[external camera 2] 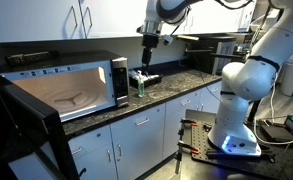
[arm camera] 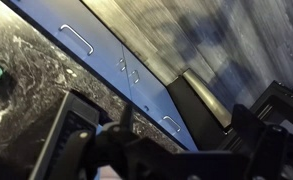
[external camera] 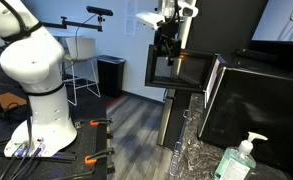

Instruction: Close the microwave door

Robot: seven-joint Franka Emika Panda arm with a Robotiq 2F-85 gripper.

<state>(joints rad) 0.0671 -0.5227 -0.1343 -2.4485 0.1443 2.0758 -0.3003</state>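
Since the gripper [external camera 2: 150, 40] is moving close to the door with nothing in it, we read the approach to the door as already under way.

Wrist view: dark fingers [arm camera: 71, 138] at 8 and 4 o'clock of the picture. They look spread apart with the gap empty, though the picture is blurred. Beyond them we see speckled stone and cabinet fronts with a metal handle [arm camera: 76, 38].

Off to one side of the tool stands a sanitizer bottle [external camera 2: 139, 84], near but untouched. We judge the height suits clearing that bottle on the way across.

Next out, at 9 o'clock from the bottle, is the microwave [external camera 2: 71, 90]: a black box with its pale cavity open to view and its control strip [external camera 2: 119, 82] on the side nearest the bottle.

Nearer to the gripper than the bottle, at 8 o'clock of that view, the microwave door [external camera 2: 31, 135] stands swung wide past the counter edge. It is hinged on the side away from the arm. In an exterior view from the opposite end it reads as a flat dark panel as tall as the box, with a glossy window [external camera: 174, 68] carrying brownish reflections.

Gripper and door are close together. We judge closing calls for a push on the door's outer face, near its free edge.
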